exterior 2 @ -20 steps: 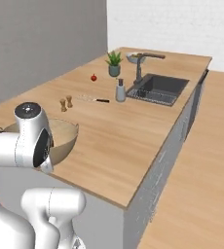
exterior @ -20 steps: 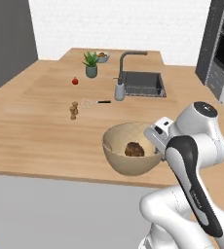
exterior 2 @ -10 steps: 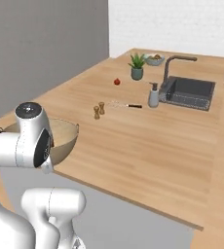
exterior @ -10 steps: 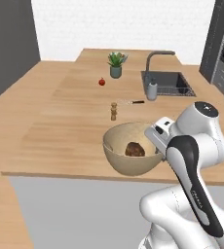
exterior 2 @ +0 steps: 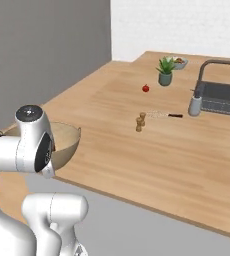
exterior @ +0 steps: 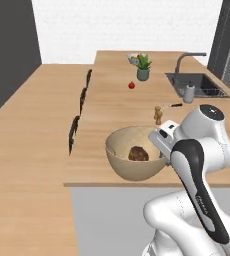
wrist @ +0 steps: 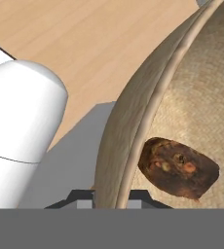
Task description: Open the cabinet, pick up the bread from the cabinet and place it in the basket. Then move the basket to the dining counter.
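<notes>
The tan basket point(exterior: 132, 169) hangs at the near edge of the light-wood dining counter point(exterior: 114, 107), with my gripper point(exterior: 163, 144) shut on its right rim. The dark-brown bread point(exterior: 138, 153) lies in the basket's bottom. In the hand view the rim point(wrist: 133, 121) runs up between my fingertips point(wrist: 111, 197), and the bread point(wrist: 178, 168) sits just inside the speckled wall. From the right base view the basket point(exterior 2: 67, 142) peeks out behind my arm, over the counter's point(exterior 2: 137, 155) near-left corner.
Black-framed stools point(exterior: 79, 107) line the counter's left side. On the top stand two small shakers point(exterior: 158, 115), a tomato point(exterior: 131, 85), a potted plant point(exterior: 143, 67), a knife point(exterior: 173, 105), a soap bottle point(exterior: 189, 93) and the sink point(exterior: 197, 85) with dark faucet.
The whole picture has shifted, so the base has driven: counter and sink have slid right and the stools have come into view. The basket stays in my grip with the bread inside.
</notes>
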Controlling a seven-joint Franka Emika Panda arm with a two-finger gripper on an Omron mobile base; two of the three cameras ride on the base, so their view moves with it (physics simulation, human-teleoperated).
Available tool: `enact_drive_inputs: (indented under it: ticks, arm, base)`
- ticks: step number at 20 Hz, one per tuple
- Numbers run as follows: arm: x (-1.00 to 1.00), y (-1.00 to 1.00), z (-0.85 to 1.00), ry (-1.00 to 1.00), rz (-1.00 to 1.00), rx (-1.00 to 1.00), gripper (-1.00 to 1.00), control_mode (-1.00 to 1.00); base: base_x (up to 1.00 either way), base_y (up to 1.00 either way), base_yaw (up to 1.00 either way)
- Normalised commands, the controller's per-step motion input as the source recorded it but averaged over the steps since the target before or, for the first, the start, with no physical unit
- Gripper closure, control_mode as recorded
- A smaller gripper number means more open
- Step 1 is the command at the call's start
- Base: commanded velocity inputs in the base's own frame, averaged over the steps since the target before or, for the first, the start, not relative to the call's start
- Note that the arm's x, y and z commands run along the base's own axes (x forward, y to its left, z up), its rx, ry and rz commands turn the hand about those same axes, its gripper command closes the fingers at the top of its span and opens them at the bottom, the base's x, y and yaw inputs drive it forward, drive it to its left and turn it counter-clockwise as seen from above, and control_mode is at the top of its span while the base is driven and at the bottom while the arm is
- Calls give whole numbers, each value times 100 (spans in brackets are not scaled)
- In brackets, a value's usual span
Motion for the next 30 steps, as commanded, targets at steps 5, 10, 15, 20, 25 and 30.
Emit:
enact_drive_inputs:
  ticks: [5,10,15,20,25,30]
  arm:
    - [0,0,0,0,0,0,100,100]
    - [0,0,0,0,0,0,100,100]
    - [0,0,0,0,0,0,100,100]
    - [0,0,0,0,0,0,100,100]
    - [0,0,0,0,0,0,100,100]
    - [0,0,0,0,0,0,100,100]
  base:
    - [0,100,-30]
    - [0,100,-35]
    - [-4,100,-31]
    - [0,100,-35]
    - [2,100,-44]
    - [37,100,-44]
